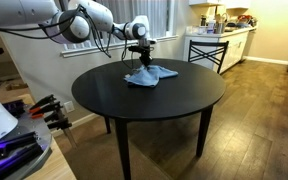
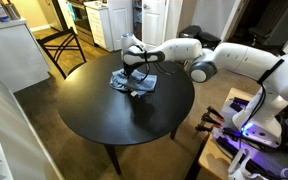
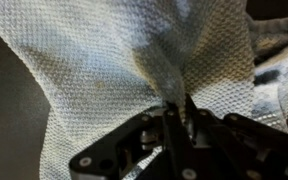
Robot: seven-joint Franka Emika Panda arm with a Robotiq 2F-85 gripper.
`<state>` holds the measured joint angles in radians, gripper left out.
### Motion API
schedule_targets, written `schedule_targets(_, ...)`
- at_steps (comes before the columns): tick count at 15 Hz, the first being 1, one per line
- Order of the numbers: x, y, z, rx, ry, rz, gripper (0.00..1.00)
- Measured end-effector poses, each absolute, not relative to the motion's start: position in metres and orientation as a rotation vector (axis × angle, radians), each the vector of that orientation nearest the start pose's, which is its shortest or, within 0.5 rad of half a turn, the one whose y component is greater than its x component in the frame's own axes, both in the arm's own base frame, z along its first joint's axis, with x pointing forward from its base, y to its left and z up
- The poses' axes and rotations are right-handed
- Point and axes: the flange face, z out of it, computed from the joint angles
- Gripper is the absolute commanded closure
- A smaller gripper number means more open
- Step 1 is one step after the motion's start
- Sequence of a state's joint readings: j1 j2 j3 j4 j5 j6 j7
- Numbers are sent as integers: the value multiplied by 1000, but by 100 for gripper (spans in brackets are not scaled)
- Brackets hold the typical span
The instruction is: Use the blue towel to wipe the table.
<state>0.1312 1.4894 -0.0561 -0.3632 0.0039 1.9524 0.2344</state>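
The blue towel (image 1: 150, 75) lies rumpled on the far part of the round black table (image 1: 154, 100), and it shows in both exterior views (image 2: 136, 83). My gripper (image 1: 141, 52) stands over it, pointing down, also in an exterior view (image 2: 134, 70). In the wrist view the towel (image 3: 94, 70) fills the frame, and my gripper (image 3: 176, 112) has its fingers closed together with a fold of the cloth pinched between them. The cloth rises in a ridge toward the fingers.
A black metal-framed chair (image 1: 208, 50) stands behind the table by a white counter, and it also shows in an exterior view (image 2: 64, 48). Equipment with cables and lights sits beside the table (image 2: 244, 140). The table top (image 2: 114, 115) is bare around the towel.
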Motion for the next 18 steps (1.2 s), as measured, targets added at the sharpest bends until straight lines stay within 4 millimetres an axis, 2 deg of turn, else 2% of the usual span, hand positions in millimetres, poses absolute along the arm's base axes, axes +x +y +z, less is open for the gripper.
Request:
schedule_targets(8,817,84,194,-3147,191,-277,5)
schedule_targets(9,818,83,198,-3144,192,-289,2)
schedule_targets(13,820,81,207,-3139,198,-313,0)
schedule_targets(18,820,82,205,-3140,197,-308,0)
